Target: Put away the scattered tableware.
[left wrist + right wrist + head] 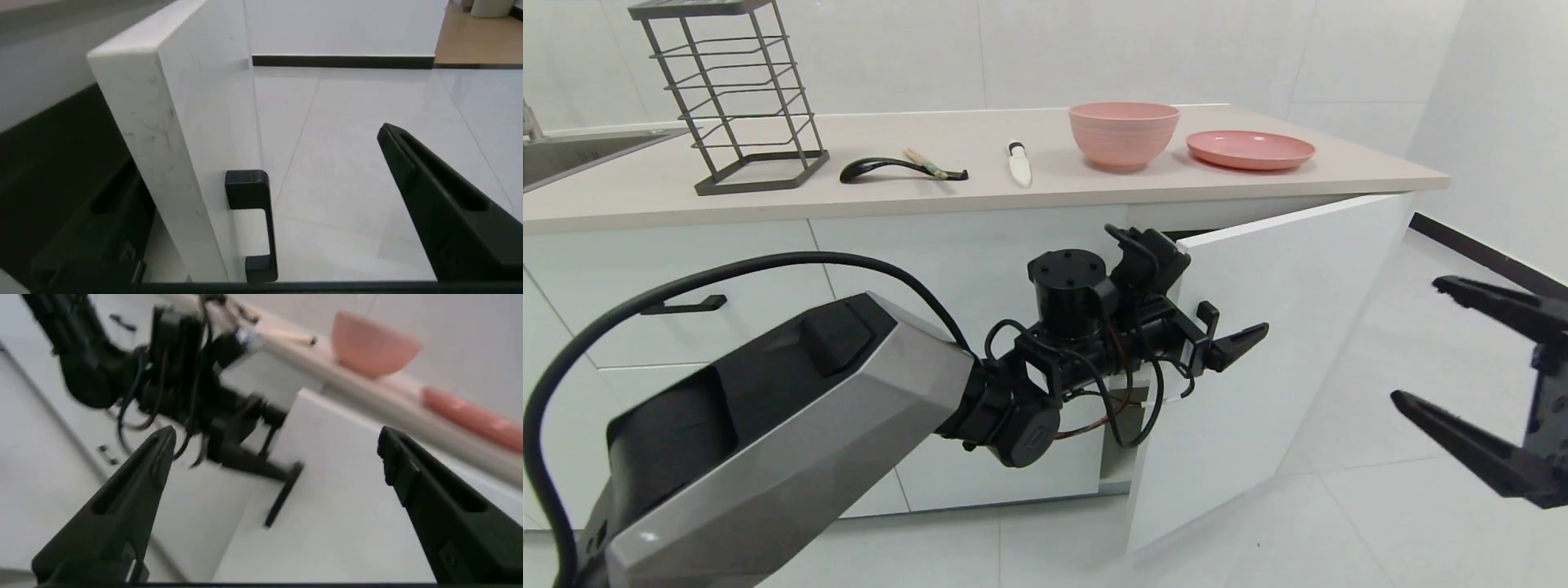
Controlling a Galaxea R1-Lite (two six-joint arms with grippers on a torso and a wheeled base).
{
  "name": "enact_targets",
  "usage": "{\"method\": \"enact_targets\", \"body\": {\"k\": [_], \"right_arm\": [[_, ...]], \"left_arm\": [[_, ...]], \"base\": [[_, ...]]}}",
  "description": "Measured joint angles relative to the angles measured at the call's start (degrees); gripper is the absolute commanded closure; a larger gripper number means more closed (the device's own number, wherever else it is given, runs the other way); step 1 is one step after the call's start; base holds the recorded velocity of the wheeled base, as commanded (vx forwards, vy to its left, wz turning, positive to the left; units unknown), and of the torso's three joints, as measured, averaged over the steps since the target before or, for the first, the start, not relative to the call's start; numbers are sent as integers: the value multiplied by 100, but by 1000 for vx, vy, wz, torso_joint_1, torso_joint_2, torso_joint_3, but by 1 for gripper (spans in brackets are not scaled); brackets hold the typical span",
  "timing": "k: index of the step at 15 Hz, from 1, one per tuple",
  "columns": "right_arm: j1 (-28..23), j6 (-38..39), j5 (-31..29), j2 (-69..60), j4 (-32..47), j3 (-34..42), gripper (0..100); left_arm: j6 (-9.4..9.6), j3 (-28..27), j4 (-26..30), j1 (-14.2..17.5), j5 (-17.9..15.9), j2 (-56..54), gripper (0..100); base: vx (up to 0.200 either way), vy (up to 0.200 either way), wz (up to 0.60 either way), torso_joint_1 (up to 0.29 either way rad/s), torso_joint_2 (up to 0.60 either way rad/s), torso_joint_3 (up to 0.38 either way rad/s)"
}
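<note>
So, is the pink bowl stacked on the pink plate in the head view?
No, the pink bowl stands directly on the countertop beside the pink plate, not on it.

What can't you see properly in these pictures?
- Behind the half-open door: head view, the door hides the inside.
- Sink: head view, cut off by the edge.
- Plate: right wrist view, blurred.
- White utensil: head view, too small to name.

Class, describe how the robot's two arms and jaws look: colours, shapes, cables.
The left arm has a faceted silver-grey shell with black panels, a thick black cable arching over it, and a black cylindrical wrist wrapped in thin black wires. Its jaws are black, long and tapering. On the right arm the jaws match: black, pointed, with recessed slots.
</note>
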Motion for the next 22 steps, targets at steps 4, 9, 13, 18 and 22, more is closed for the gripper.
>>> {"method": "enact_targets", "body": {"k": [4, 9, 13, 18, 22], "right_arm": [[-421, -11, -2, -750, -6, -347, 0], [-578, -116, -26, -942, 62, -395, 0], [-650, -121, -63, -887, 98, -540, 0], [-658, -121, -69, -873, 93, -1045, 0], [-661, -123, -68, -866, 84, -1109, 0]], "left_arm": [[-13, 246, -182, -234, 0, 7, 0], [-46, 315, -291, -557, -15, 11, 0], [-55, 401, -315, -798, -20, 11, 0], [-77, 307, -296, -1020, -37, 33, 0], [-83, 196, -406, -1257, -116, 156, 0]], "base": [[0, 0, 0, 0, 0, 0], [0, 0, 0, 0, 0, 0], [0, 0, 0, 0, 0, 0], [0, 0, 0, 0, 0, 0], [0, 0, 0, 0, 0, 0]]}}
